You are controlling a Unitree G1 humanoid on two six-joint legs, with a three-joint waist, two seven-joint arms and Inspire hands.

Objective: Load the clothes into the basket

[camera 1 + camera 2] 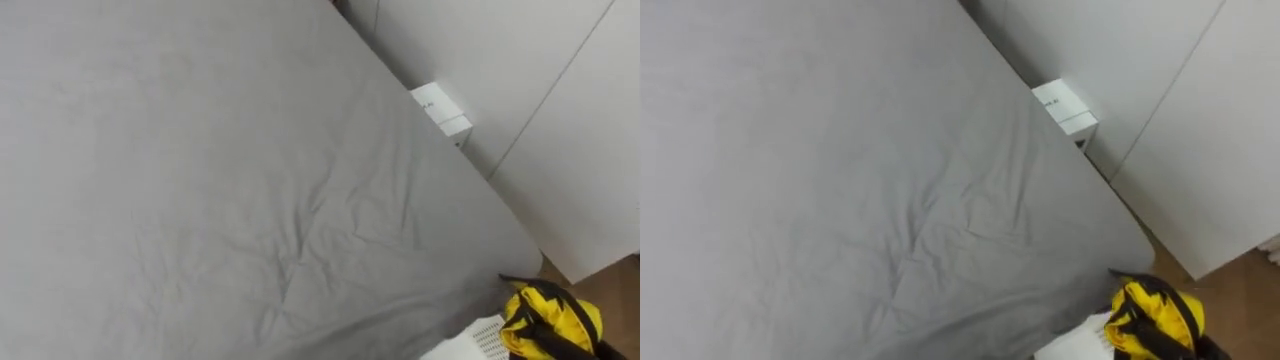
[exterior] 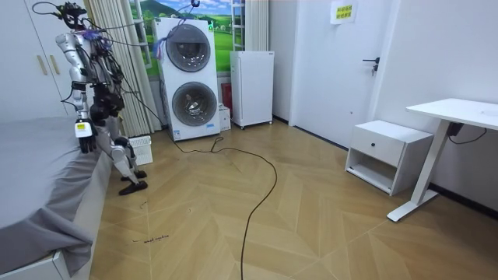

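- Mostly, the left eye view is taken up by the grey bed [image 1: 200,180], whose sheet is creased but carries no clothes. A yellow garment [image 1: 550,318] with black trim is seen at the lower right, past the bed's corner, bunched on or over the white perforated basket [image 1: 487,338]. It is held above the basket in the robot's right hand. A small white box [image 1: 440,108] is set between the bed and the white wardrobe [image 1: 570,130].
- From the right eye view the same layout is given, with the garment gathered into a loose heap against the basket's white edge. The garment is judged to be light, soft and limp, probably of smooth, rather slippery cloth, and in no way fragile. A hold is best taken on the thick bunched middle. Cloth should be gathered there rather than a single black strap pinched, so that no ends are left trailing over the rim.
- From the room view the robot is seen standing upright at the bed's far corner, with the basket on the floor just beside its feet and the stacked washing machines [image 2: 191,78] near by. One hand [image 2: 84,138] hangs by the bed's edge. The right hand is closed on the garment, and the left hand is open and empty.
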